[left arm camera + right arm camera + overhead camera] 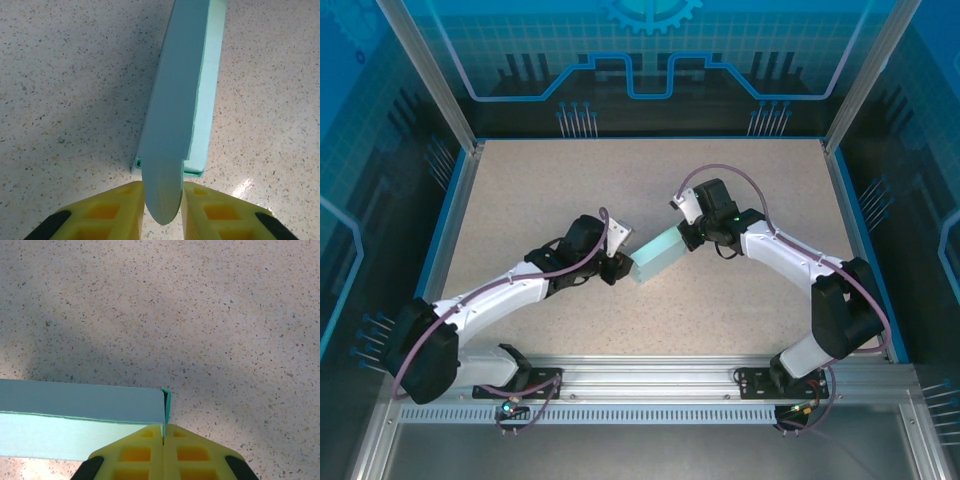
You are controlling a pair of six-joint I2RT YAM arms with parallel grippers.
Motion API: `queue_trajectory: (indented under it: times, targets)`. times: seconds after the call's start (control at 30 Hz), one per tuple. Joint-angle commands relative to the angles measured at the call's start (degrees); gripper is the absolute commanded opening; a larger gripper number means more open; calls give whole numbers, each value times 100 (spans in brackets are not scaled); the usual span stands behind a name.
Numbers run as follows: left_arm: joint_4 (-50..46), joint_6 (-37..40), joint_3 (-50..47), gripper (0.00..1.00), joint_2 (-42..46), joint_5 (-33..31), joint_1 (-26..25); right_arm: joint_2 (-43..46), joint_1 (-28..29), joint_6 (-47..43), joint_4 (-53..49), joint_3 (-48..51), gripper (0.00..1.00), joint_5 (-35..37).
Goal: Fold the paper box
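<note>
The paper box (658, 257) is a pale blue, long flat box held up above the table between my two grippers. My left gripper (618, 262) is at its near-left end. In the left wrist view the box (182, 90) runs away from me, and its rounded end flap (161, 172) sits between the yellow fingers of the left gripper (163, 200), which have not yet closed on it. My right gripper (688, 235) is at the far-right end. The right wrist view shows the box (75, 415) stretching left, with the right gripper (163, 432) shut on a thin end flap (167, 402).
The speckled beige table (520, 190) is bounded by a blue rim and metal frame posts (430, 75). Both arms reach in diagonally from the near rail (640, 385) and meet around the table's middle.
</note>
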State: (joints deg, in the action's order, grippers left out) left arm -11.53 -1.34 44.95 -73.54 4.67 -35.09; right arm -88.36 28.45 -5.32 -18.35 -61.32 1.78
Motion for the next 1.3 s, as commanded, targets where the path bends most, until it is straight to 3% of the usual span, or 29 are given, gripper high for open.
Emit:
queue_trajectory:
  times: [0.0,0.2,0.33,0.5,0.93,1.1,1.27]
  targets:
    - [-78,90,225,24,-78,-82,-38,91,47,66,-222,93,3,94]
    - [-43,30,236,20,-74,-303,-86,99,49,94,-222,119,3,85]
    - [-61,37,257,28,-64,-403,-99,82,47,99,-239,93,3,85]
    - [-87,70,295,28,-77,-475,-111,47,46,95,-244,85,3,61]
    - [-84,-108,381,9,-150,-692,-228,94,47,329,-249,111,3,89]
    - [-41,-700,414,6,-148,-1280,-390,176,64,733,-263,163,2,141]
    - [289,-1556,312,10,-34,-1356,-435,300,111,1072,-250,215,2,203]
